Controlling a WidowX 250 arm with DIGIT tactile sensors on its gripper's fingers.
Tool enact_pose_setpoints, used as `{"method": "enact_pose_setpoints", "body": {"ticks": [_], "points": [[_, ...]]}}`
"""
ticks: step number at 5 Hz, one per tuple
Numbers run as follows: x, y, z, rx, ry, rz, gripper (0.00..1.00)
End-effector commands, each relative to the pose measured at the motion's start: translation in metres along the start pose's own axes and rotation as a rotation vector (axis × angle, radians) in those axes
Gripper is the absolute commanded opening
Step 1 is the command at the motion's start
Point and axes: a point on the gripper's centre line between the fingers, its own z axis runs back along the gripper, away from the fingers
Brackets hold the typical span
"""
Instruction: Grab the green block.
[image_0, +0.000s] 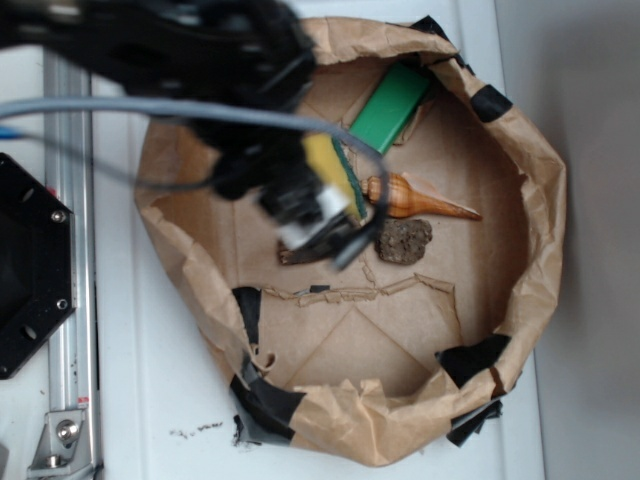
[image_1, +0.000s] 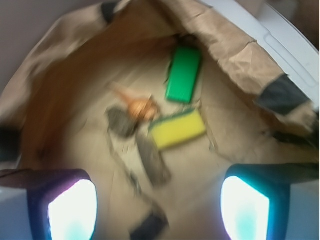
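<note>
The green block (image_0: 390, 107) lies flat at the far side of the brown paper bowl (image_0: 520, 250), leaning near its wall. In the wrist view the green block (image_1: 183, 74) lies ahead of the fingers, beyond the yellow sponge (image_1: 178, 129). My gripper (image_0: 318, 225) hangs over the bowl's middle left, above the sponge (image_0: 335, 170), well short of the block. The jaws stand wide apart and hold nothing; the two glowing pads (image_1: 72, 210) frame the bowl floor in the wrist view, with the gripper (image_1: 159, 210) empty between them.
An orange spiral seashell (image_0: 420, 198) and a dark rough lump (image_0: 404, 241) lie right of the gripper. A dark flat piece (image_1: 153, 159) lies below the sponge. Black tape patches (image_0: 478, 358) mark the bowl rim. A metal rail (image_0: 70, 300) runs along the left.
</note>
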Motion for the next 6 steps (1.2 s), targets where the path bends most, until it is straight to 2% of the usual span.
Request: {"method": "enact_pose_setpoints", "body": {"ticks": [1, 2, 3, 4, 6], "points": [[0.028, -0.017, -0.058, 0.071, -0.100, 0.198, 1.00], [0.038, -0.004, -0.073, 0.110, -0.164, 0.248, 1.00], [0.042, 0.014, -0.061, 0.106, -0.209, 0.247, 1.00], [0.041, 0.027, -0.056, 0.120, -0.217, 0.244, 1.00], [0.043, 0.032, -0.068, 0.138, -0.192, 0.223, 1.00]]}}
